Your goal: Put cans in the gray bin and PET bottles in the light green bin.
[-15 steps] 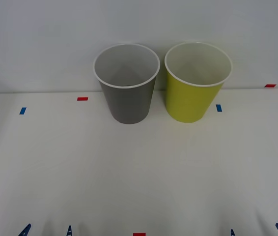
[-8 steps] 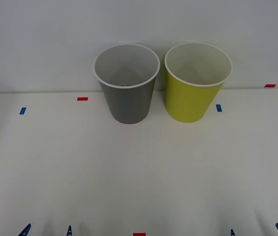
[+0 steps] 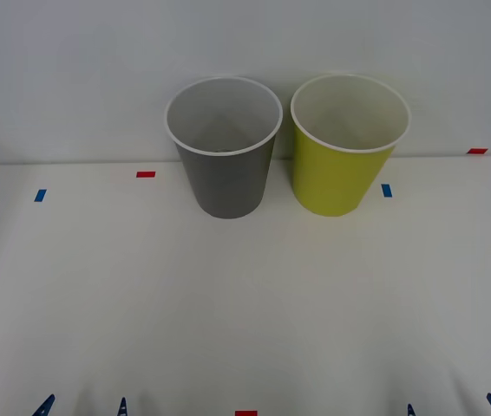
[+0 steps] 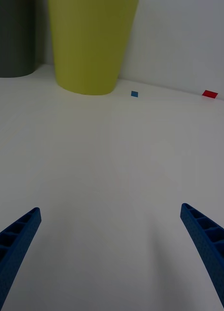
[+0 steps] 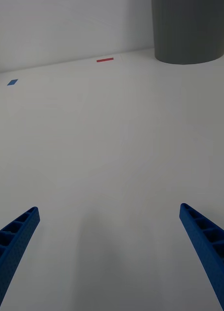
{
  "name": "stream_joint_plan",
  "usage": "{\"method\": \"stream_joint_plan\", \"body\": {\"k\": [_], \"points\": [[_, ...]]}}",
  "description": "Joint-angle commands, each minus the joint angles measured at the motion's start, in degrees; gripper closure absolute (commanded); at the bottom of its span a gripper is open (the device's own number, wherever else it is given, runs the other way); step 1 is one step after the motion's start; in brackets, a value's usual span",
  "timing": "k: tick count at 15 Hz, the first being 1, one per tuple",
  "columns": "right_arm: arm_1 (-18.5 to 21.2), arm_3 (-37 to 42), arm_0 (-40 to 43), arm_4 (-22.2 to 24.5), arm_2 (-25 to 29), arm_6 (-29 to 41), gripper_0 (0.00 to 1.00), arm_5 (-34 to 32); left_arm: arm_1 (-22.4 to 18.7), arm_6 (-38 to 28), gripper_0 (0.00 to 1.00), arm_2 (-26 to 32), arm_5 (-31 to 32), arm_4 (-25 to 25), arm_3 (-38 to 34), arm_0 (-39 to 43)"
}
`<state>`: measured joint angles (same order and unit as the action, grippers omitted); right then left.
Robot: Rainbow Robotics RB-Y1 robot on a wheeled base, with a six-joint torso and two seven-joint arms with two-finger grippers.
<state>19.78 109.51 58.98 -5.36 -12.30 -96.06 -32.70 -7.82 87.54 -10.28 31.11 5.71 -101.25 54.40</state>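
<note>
The gray bin stands upright at the back of the white worktop, against the wall, and the light green bin stands just beside it, on the robot's right, their white rims near each other but apart. We see no can or bottle on the worktop in front of the gray bin, and what we can see of both bins' pale insides looks bare, so we judge that the sorting either waits for an item or is already done; we cannot tell which. Both arms are parked at the near edge, well apart from the gray bin: the left gripper and the right gripper each hold their blue ribbed fingers spread wide with nothing between them. To do the step well, we keep both grippers low and spread, and when an item appears we take it with the nearer arm, lift it above the white rim before crossing, and release over the middle of the matching bin so neither bucket tips. The front view shows both open mouths and the red and blue tape marks around the gray bin; the wrist views show instead the bins' lower walls meeting the worktop, and the full spread of each gripper, which the front view cuts to fingertips.
</note>
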Motion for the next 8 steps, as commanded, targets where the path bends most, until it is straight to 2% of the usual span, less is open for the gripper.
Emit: {"method": "stream_joint_plan", "body": {"k": [1,8], "points": [[0.0,0.0,0.0,0.0,0.0,0.0,0.0,0.0,0.0,0.0,0.0,0.0,0.0,0.0,0.0,0.0],[0.0,0.0,0.0,0.0,0.0,0.0,0.0,0.0,0.0,0.0,0.0,0.0,0.0,0.0,0.0,0.0]]}}
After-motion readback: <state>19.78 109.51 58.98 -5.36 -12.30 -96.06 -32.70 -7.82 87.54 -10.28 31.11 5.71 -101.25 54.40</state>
